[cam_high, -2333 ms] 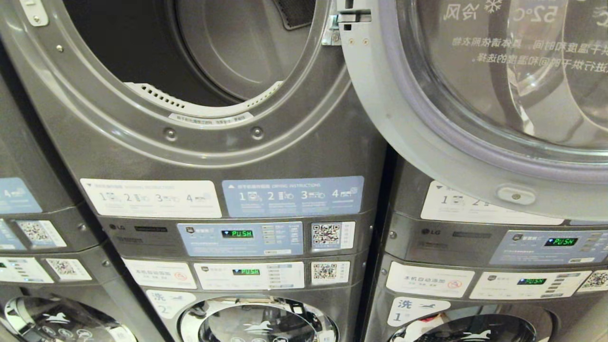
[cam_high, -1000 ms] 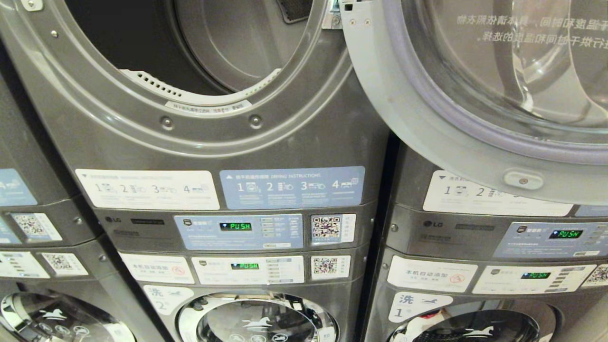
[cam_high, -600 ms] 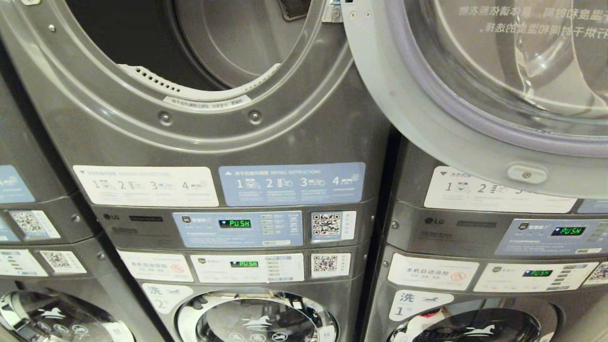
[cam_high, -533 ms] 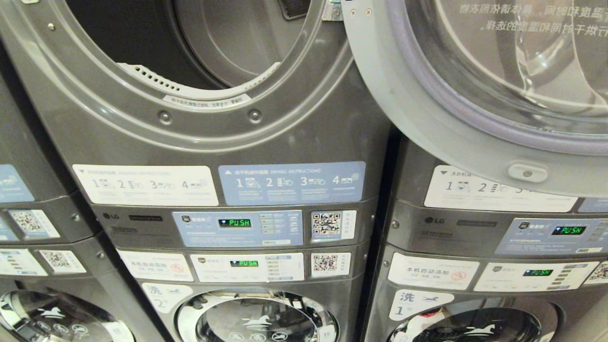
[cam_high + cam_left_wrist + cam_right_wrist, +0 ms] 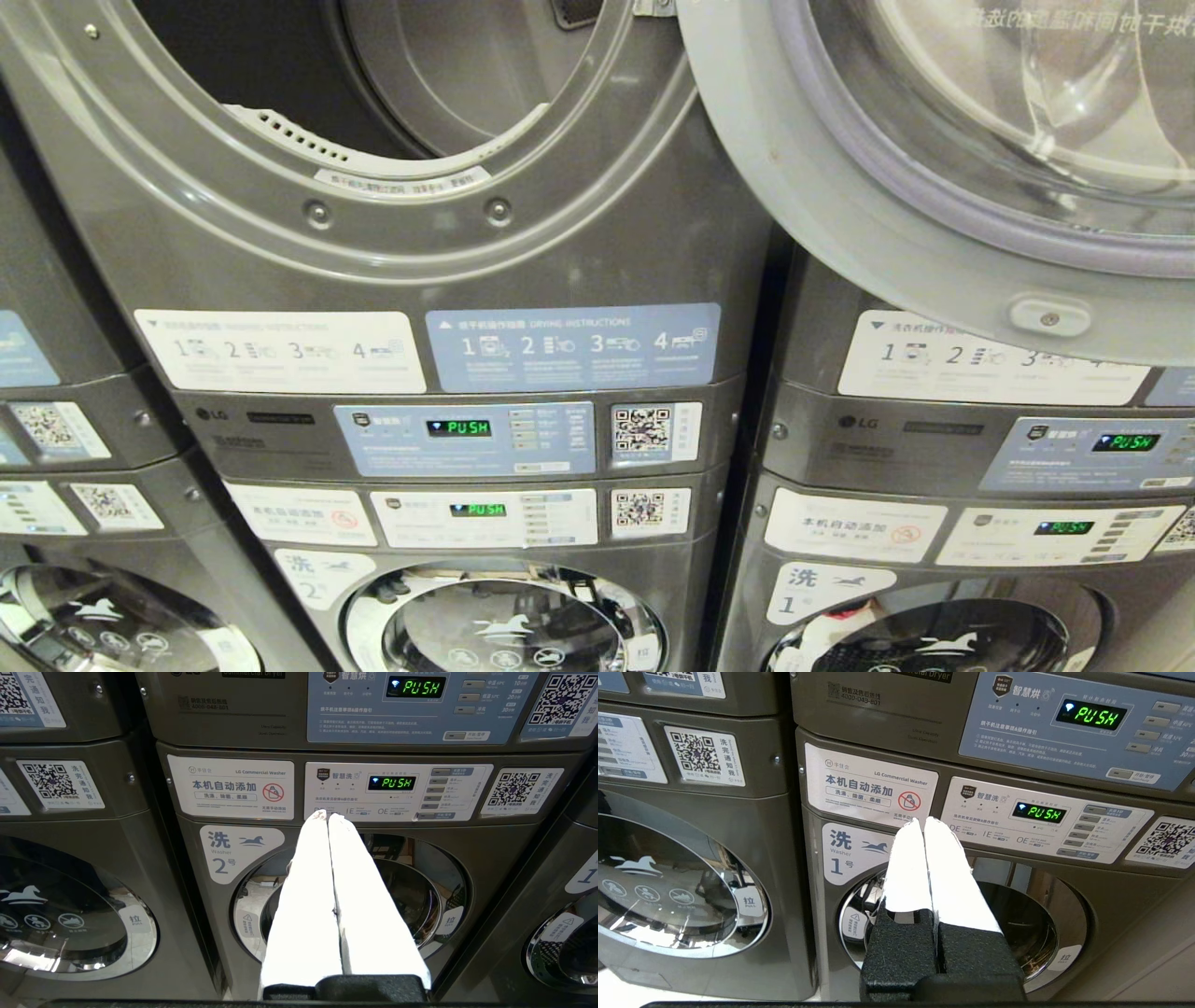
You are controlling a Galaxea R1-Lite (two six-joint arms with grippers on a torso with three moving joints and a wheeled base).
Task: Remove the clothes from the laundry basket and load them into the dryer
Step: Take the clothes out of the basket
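The grey dryer (image 5: 560, 252) fills the upper head view, its round mouth (image 5: 373, 84) open and dark inside. Its door (image 5: 840, 215) is swung out to the right. Neither arm shows in the head view. In the left wrist view my left gripper (image 5: 328, 815) is shut and empty, pointing at washer number 2 (image 5: 224, 851). The right wrist view has my right gripper (image 5: 923, 821) shut and empty before washer number 1 (image 5: 843, 851). The laundry basket and the clothes are out of view.
Control panels reading PUSH (image 5: 457, 427) sit under the dryer mouth. Closed washer doors (image 5: 504, 625) lie below. More stacked machines stand to the left (image 5: 56, 411) and right (image 5: 980, 448). The open door overhangs the right-hand stack.
The whole head view has shifted: the machines have slid upward in the picture, so the camera has tipped lower. Nothing on the machines has moved.
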